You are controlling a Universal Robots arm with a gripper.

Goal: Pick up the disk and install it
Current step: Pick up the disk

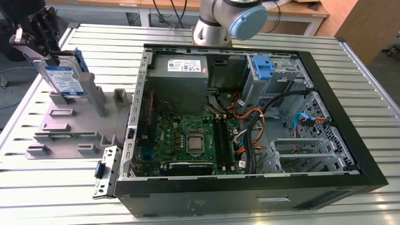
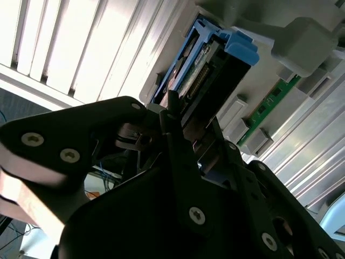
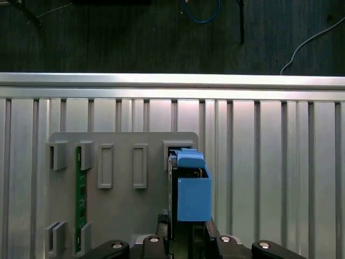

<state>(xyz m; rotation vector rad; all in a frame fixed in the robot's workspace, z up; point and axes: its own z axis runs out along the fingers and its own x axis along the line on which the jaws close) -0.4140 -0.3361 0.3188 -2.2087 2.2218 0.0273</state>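
Observation:
The disk [image 1: 62, 78], a silver drive with a white-and-blue label and a blue carrier frame, stands on edge at the far-left corner of the grey holder plate [image 1: 69, 126] in the exterior view. My gripper [image 1: 50, 58] reaches down onto its upper edge and is shut on it. In the first wrist view the disk [image 3: 191, 186] shows edge-on with its blue frame, over a slot of the holder plate [image 3: 124, 216], and my gripper [image 3: 186, 234] sits just behind it. In the second wrist view the black fingers [image 2: 178, 140] close around the end of the disk [image 2: 210, 65].
An open computer case [image 1: 350, 140] lies on the slatted metal table [image 1: 93, 42], on the exterior view's right. Inside it are a grey power supply box [image 1: 181, 70], a motherboard [image 1: 187, 140], cables and a drive bay with a blue latch [image 1: 264, 68]. A green memory stick [image 3: 81, 199] sits in the holder plate.

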